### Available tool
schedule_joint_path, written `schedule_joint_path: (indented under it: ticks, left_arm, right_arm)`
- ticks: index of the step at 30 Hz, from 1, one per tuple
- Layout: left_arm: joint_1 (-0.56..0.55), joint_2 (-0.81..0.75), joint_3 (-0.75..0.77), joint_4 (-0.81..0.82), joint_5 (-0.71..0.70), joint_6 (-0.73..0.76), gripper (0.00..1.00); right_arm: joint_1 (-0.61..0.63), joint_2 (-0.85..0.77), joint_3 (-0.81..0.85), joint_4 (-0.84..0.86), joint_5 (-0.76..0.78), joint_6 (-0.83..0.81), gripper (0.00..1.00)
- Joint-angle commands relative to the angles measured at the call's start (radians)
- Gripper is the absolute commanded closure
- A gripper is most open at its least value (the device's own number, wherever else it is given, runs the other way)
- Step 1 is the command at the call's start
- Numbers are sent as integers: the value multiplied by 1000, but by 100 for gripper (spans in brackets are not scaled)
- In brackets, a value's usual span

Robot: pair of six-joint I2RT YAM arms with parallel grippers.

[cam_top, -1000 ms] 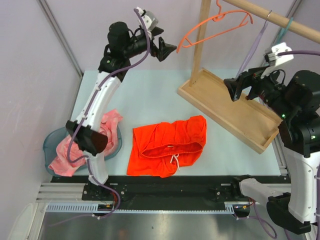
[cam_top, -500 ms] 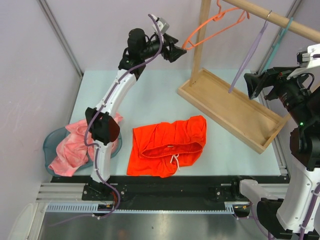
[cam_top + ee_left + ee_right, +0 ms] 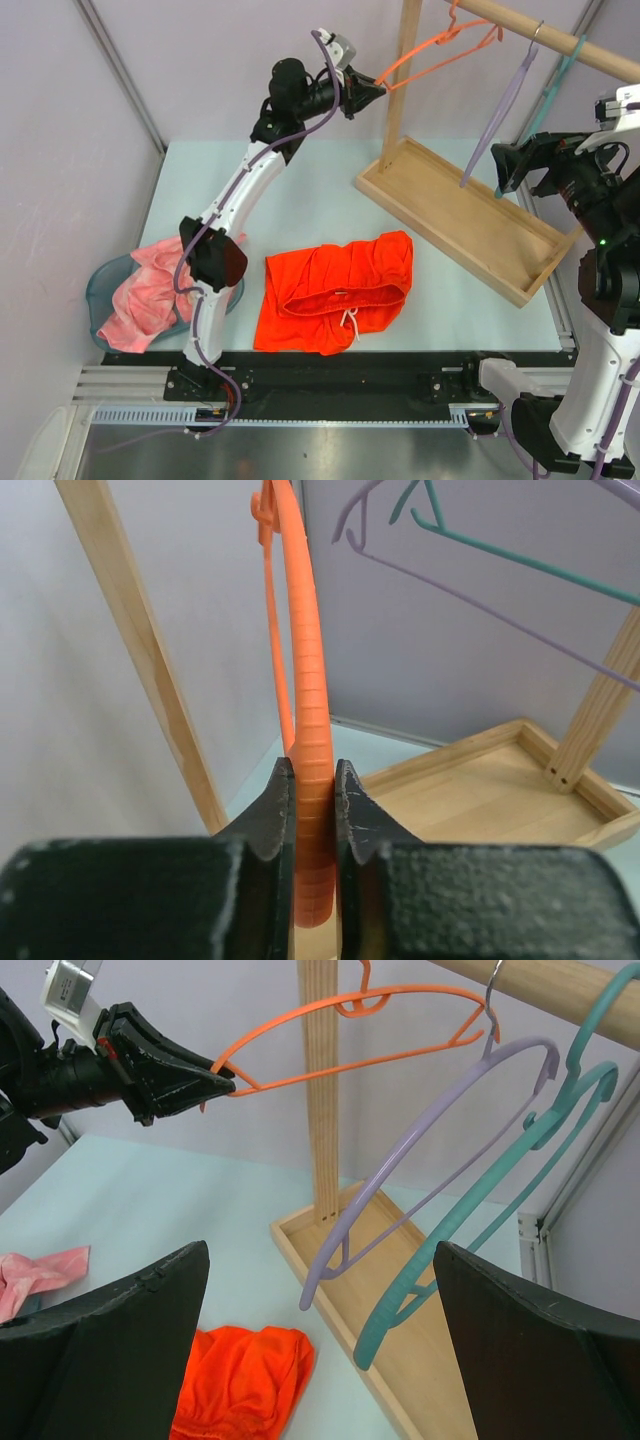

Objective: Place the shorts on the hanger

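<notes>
Orange-red shorts (image 3: 335, 290) lie flat on the pale desk (image 3: 300, 190), with the waistband and white drawstring toward the near edge. Well above and behind them, the hanger (image 3: 310, 680) hangs at the wooden rail (image 3: 540, 28), beside a lilac hanger (image 3: 497, 118) and a teal hanger (image 3: 470, 1215). The left tool (image 3: 375, 88) pinches the hanger's end between nearly closed jaws. The right tool (image 3: 505, 170) hovers near the lilac hanger, jaws wide apart and holding nothing. A white label (image 3: 70, 982) on the left wrist is too small to read.

Left wrist view: the hanger (image 3: 308, 680) exits at 12 o'clock, its lower end showing between the fingers of the left gripper (image 3: 313, 772). Right wrist view: the shorts (image 3: 245, 1375) cropped at 7 o'clock.
</notes>
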Motion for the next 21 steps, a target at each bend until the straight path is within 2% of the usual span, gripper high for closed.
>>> schedule_joint_path:
  ticks: [1, 10, 14, 18, 19, 21]
  left_arm:
    - [-2, -8, 70, 71, -38, -16, 99]
    - [-3, -77, 74, 166, -68, -114, 100]
    - [-2, -127, 53, 151, -20, -129, 100]
    - [12, -230, -74, 141, 34, -123, 100]
    - [18, -254, -154, 172, 37, -128, 100]
    - [41, -313, -215, 204, 43, -154, 100]
  right_arm:
    - [-9, -9, 31, 10, -8, 9, 0]
    - [-13, -17, 17, 26, -11, 13, 0]
    - [-13, -15, 15, 38, -21, 17, 0]
    - [-13, -20, 0, 59, -31, 3, 0]
    - [-14, -21, -9, 64, -34, -2, 0]
    - [-13, -26, -26, 76, -37, -6, 0]
